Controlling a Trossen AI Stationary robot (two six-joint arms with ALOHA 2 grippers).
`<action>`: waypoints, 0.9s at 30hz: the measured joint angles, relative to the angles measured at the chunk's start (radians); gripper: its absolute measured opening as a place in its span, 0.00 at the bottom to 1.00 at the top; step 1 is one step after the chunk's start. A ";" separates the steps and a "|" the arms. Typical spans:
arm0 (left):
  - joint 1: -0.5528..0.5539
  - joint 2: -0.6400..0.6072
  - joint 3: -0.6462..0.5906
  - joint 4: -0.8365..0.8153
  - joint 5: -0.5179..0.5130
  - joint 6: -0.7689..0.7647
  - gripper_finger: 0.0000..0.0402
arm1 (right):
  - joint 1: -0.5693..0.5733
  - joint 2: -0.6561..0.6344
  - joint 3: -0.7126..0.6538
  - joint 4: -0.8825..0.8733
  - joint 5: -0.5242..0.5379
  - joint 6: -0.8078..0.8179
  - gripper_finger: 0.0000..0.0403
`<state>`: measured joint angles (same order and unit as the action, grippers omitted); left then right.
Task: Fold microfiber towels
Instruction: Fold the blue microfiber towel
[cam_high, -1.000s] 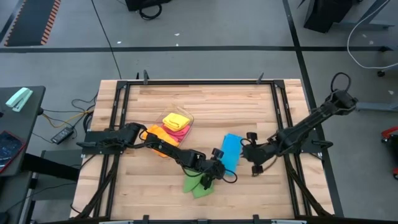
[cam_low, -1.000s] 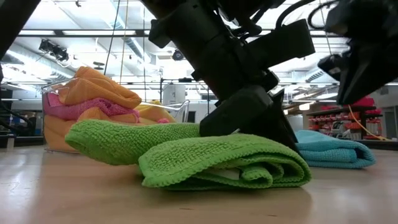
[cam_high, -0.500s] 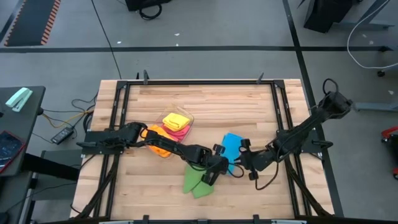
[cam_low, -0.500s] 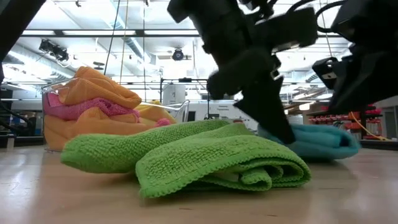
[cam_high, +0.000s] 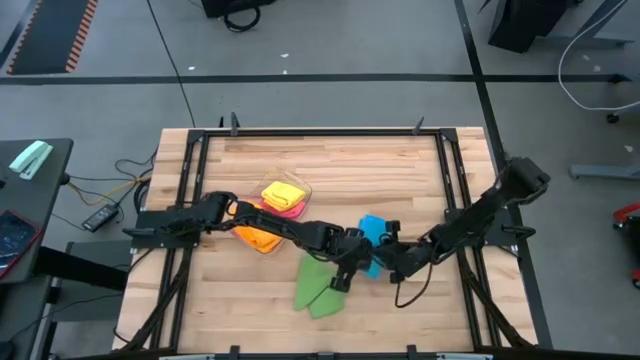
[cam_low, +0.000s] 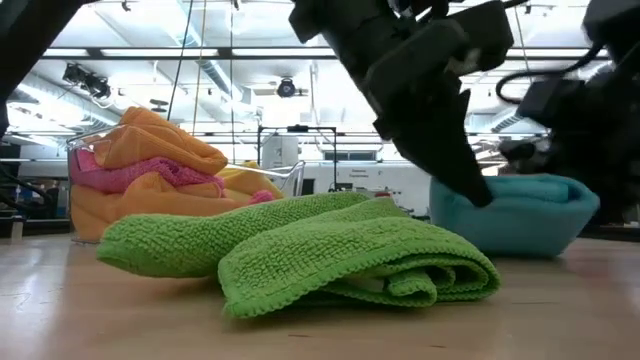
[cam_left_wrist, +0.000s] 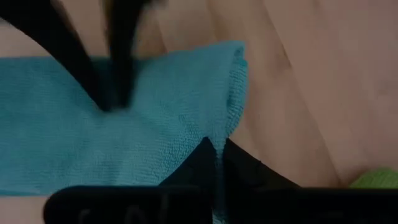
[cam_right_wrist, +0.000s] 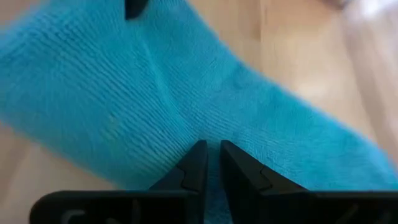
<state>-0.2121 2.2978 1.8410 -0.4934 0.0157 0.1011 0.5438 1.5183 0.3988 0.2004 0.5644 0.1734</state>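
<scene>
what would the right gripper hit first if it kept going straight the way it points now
The blue towel. The right gripper is already closed on its edge, with towel fabric directly ahead. Beyond that, probably the left gripper, gripping the same towel's other side; depth is unclear.

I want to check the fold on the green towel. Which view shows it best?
The low view: the green towel fills the foreground, its rolled layers visible. The high view shows its outline; the left wrist view catches one corner; the right wrist view shows none.

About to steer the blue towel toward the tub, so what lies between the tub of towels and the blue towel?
In the high view the left arm stretches across bare wood from the tub to the blue towel. The green towel lies nearer the front edge.
</scene>
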 joint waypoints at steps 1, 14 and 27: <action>0.003 -0.001 0.006 0.000 0.005 -0.013 0.07 | -0.004 0.025 0.002 0.014 -0.007 0.011 0.13; 0.096 -0.004 0.030 0.009 0.013 -0.029 0.08 | 0.019 -0.003 0.000 -0.008 -0.052 0.030 0.13; 0.090 -0.004 0.029 0.009 0.112 -0.012 0.08 | 0.014 -0.236 -0.001 -0.208 0.181 0.057 0.13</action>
<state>-0.1223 2.2940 1.8698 -0.4844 0.1281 0.0896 0.5577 1.2818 0.3983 -0.0080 0.7458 0.2308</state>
